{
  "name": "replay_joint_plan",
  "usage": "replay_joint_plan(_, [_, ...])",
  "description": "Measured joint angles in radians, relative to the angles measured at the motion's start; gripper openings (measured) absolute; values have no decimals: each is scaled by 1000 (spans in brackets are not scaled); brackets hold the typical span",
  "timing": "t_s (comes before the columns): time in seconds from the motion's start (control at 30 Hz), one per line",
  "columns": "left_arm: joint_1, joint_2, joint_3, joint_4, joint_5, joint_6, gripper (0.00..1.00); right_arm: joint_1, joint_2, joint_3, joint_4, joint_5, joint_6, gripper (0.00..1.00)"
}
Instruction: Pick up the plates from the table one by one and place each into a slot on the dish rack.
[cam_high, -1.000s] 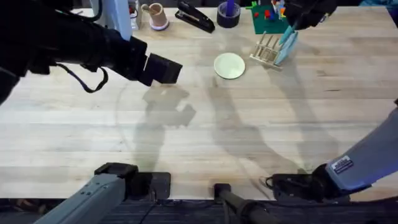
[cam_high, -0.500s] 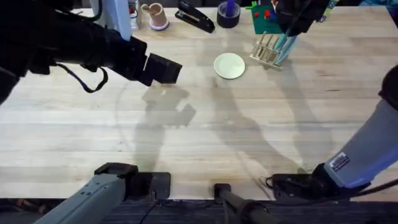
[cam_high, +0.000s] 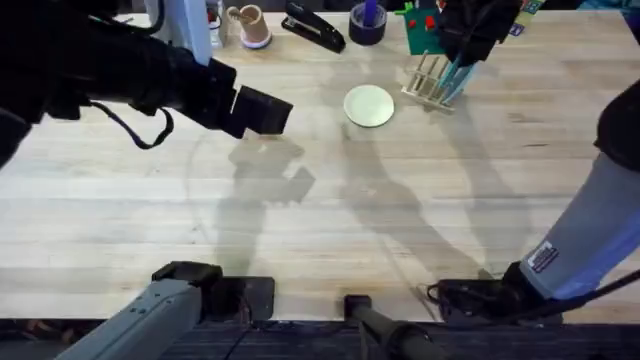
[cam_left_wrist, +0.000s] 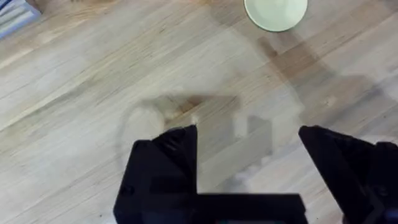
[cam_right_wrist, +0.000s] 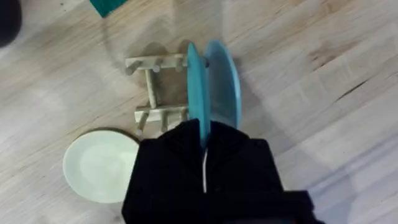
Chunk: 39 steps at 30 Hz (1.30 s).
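The blue plate (cam_right_wrist: 214, 87) stands on its edge at the dish rack (cam_right_wrist: 158, 90), at the rack's end away from the cream plate (cam_right_wrist: 99, 165). It is a thin, smooth disc, seen nearly edge-on from the right wrist, and its long line runs across the rack's rails. The right tool (cam_right_wrist: 204, 149) is closed on the blue plate, with the rim pinched between the black fingers. The rack is light wood, two rails with short round pegs. The cream plate lies flat on the table (cam_high: 330, 230) just beside the rack, round and glossy. From above, the green board (cam_high: 428, 28) sits close behind the rack. The table is pale planks with visible grain. The left tool (cam_left_wrist: 249, 155) hangs open above bare table, well apart from the rack. No writing can be read on the plates or the rack.
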<state>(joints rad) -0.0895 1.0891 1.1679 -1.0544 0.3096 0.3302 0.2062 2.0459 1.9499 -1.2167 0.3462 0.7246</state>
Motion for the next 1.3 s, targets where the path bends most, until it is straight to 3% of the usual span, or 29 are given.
replay_joint_plan(0.6, [0,0,0,0,0,0,994,0,18,0,1,1,0,38])
replay_joint_plan(1.13, [0,0,0,0,0,0,995,0,18,0,1,2,0,275])
replay_joint_plan(1.3, [0,0,0,0,0,0,995,0,18,18,-26,2,0,294])
